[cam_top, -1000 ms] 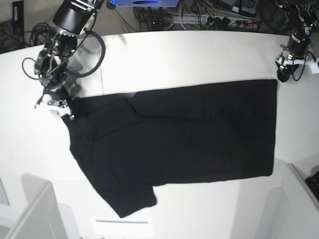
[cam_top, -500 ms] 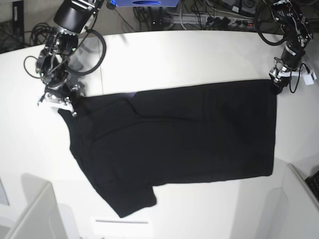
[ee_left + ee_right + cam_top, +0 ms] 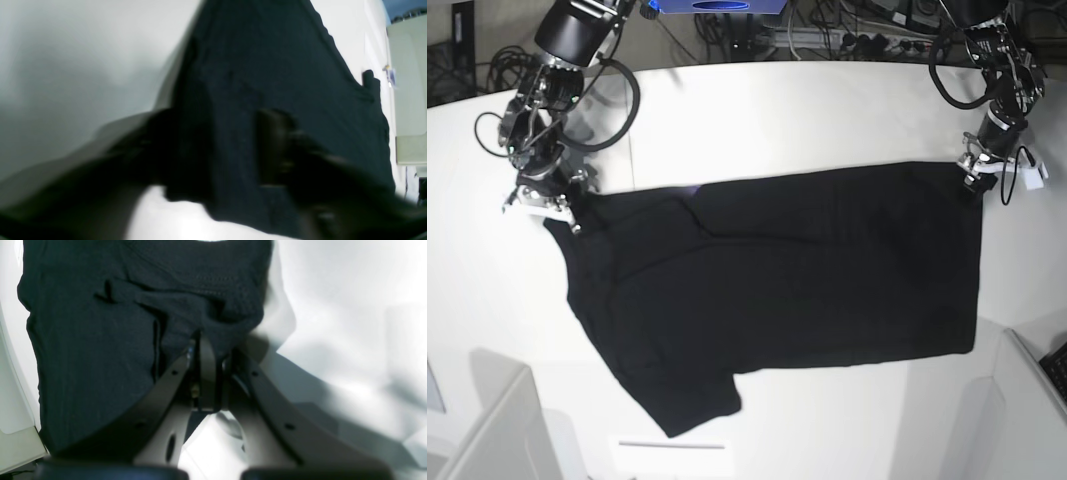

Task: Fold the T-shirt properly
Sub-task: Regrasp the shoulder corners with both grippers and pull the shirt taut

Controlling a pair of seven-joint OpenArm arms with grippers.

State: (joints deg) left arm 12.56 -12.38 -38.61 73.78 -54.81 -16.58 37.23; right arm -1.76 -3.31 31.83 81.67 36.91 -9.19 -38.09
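White surface [image 3: 807, 110] under bright light, cables and a power strip [image 3: 877, 43] along the far edge, a pale bin-like box [image 3: 487, 430] at the near corner. Spread across the middle: the T-shirt [image 3: 787, 290], plain black side up, lying lengthwise, hem toward the base view's right, shoulders and collar toward its left. One short sleeve [image 3: 687, 400] sticking out toward the near edge; the other sleeve apparently stacked with it. No print or label visible from here.

Right claw [image 3: 206, 350] down at the collar-end corner, fingers pressed together with a bunched ridge of black fabric pinched between them, clear in the right wrist view; same claw [image 3: 547, 205] seen in the base view at the shirt's far left corner. Left claw [image 3: 975, 172] down at the far hem corner on the base view's right. Left wrist view badly blurred: dark fingers [image 3: 277, 140] over the dark cloth, apparently astride the hem edge, still apart but closing there.

Judged progress: early. Shirt flattened and roughly squared, main body already folded in half lengthwise. One far corner gripped, the other likely about to be. Left to do, by the look of it: secure the hem corner, carry the far edge over toward the near edge, tuck the loose sleeves, then fold end to end into a compact rectangle.
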